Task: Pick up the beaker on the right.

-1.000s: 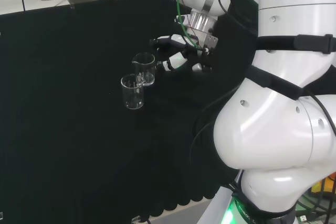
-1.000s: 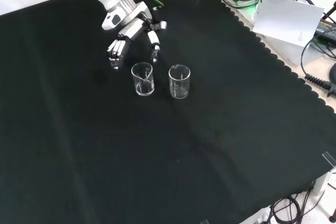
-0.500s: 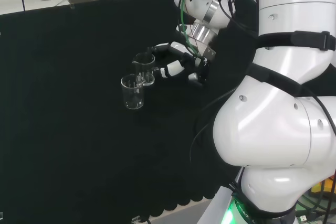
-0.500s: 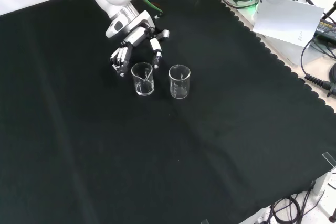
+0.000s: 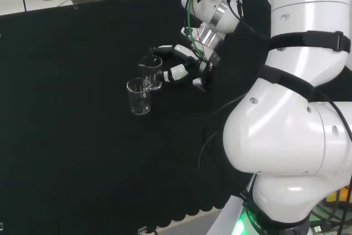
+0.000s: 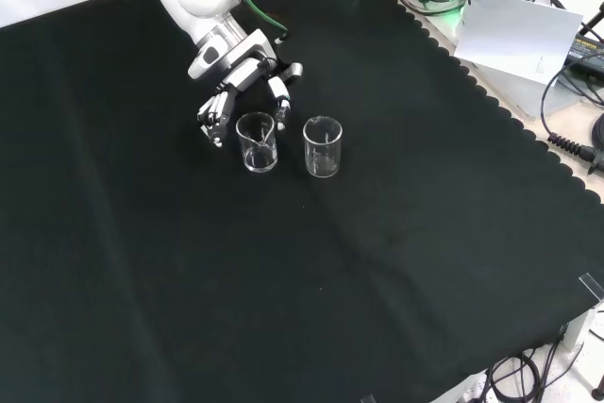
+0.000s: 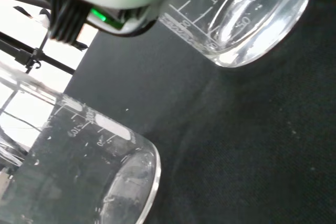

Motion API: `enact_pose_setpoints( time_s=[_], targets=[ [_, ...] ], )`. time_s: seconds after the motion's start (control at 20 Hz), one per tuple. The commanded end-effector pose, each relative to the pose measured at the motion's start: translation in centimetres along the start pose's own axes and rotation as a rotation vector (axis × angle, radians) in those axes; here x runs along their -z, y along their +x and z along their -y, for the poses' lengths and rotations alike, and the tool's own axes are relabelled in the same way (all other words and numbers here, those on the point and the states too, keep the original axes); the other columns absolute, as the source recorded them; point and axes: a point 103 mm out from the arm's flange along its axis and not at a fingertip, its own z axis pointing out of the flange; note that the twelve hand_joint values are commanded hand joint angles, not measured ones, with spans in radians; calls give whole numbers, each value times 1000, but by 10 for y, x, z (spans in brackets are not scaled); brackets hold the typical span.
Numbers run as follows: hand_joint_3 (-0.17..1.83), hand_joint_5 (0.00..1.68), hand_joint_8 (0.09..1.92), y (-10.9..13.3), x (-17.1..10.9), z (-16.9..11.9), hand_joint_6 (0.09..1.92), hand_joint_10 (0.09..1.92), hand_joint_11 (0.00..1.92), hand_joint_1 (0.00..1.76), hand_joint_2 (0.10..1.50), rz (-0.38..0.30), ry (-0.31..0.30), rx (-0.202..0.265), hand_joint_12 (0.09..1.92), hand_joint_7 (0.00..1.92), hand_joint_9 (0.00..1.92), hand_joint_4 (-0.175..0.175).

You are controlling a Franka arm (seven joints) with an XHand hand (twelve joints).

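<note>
Between the hand's [image 6: 247, 87] fingers, beaker [image 6: 257, 142].

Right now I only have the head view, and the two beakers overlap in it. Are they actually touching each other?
Observer: No. In the front view they stand side by side, with bare cloth between the left beaker and the right beaker.
Operator: Which one is the hand at?
Observer: In the front view the hand is at the left beaker. Its fingers are spread to one side and the thumb to the other, not curled round the glass.
Operator: Is there anything in them?
Observer: The wrist view looks in through both glass walls, and both look empty.
</note>
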Motion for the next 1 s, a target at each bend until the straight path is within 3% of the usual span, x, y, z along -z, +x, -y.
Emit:
enact_pose_setpoints(
  time_s=[0.05,0.5,1.0],
  targets=[
    [683,463,705,5,-4,-5,87,639,62,921,477,-13,-13,17,1392,384,510,-53],
    [666,561,773,2,-13,-12,100,638,133,929,482,-82,-46,26,1382,519,647,-62],
    [644,552,764,5,-20,-14,130,597,154,907,482,-73,-38,36,1370,479,636,-63]
  ],
)
